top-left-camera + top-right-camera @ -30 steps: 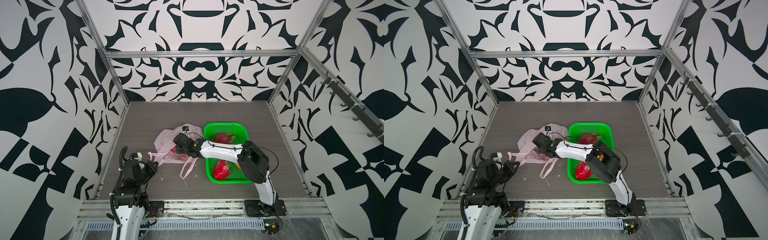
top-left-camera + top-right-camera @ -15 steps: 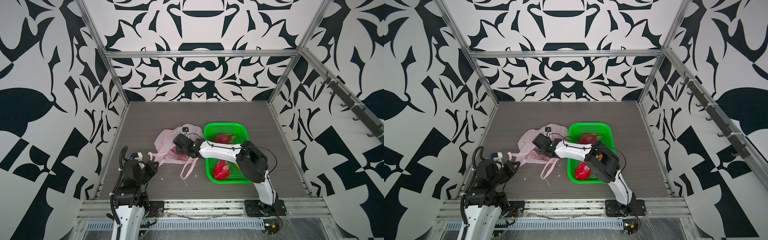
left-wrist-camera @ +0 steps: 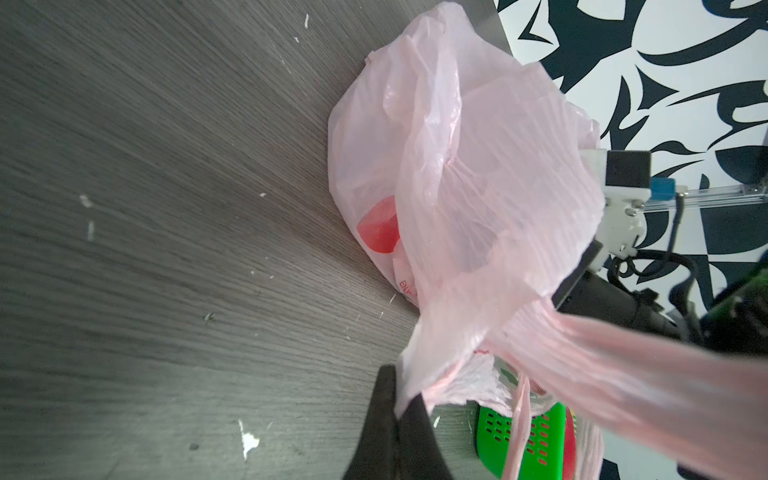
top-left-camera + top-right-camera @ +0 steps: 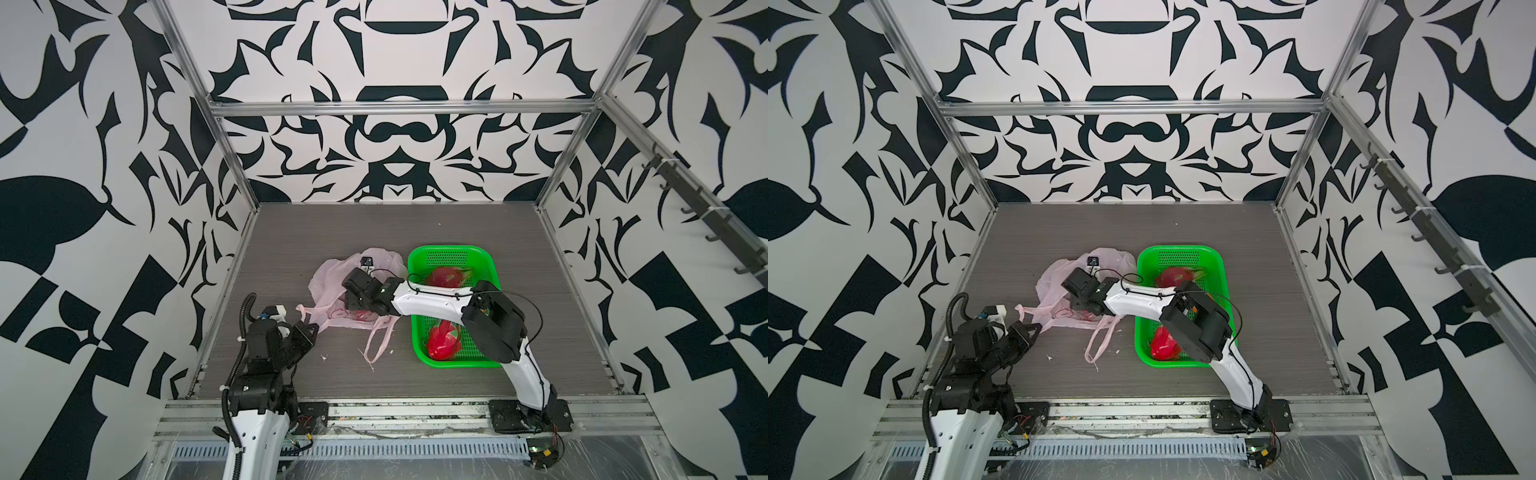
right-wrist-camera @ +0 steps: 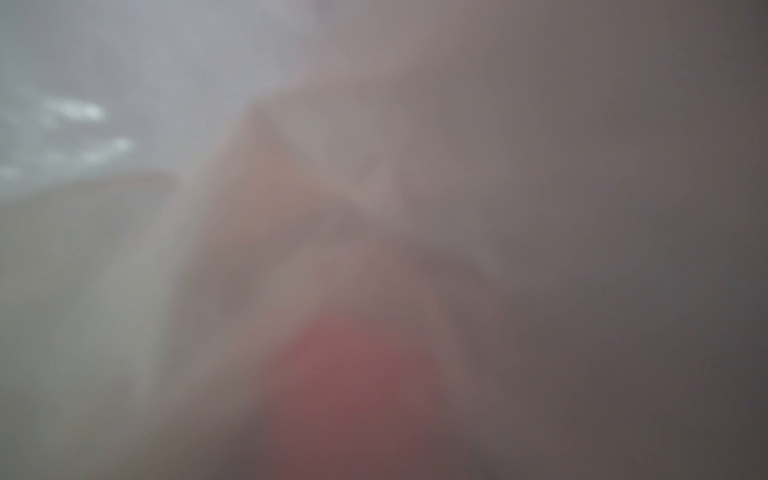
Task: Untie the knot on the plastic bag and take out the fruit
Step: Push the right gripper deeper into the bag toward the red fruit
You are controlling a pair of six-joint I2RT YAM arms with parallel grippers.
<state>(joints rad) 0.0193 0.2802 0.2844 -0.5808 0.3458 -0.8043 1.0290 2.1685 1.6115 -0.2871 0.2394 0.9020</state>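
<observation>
The pink plastic bag lies crumpled on the grey table, left of the green basket. My left gripper is shut on a stretched strip of the bag's edge. A loose loop handle trails on the table. The knot shows in no view. My right gripper reaches into the bag's mouth; plastic hides its fingers. The right wrist view is a pink haze with a red blur. Fruit in view: two dragon fruits in the basket.
The right arm's forearm crosses over the basket's left rim. Small white scraps lie on the table near the front. Metal frame rails run along the table's left side, and patterned walls stand close on three sides.
The right gripper has edged slightly lower into the bag. The left arm and the bag strip it holds have not visibly moved.
</observation>
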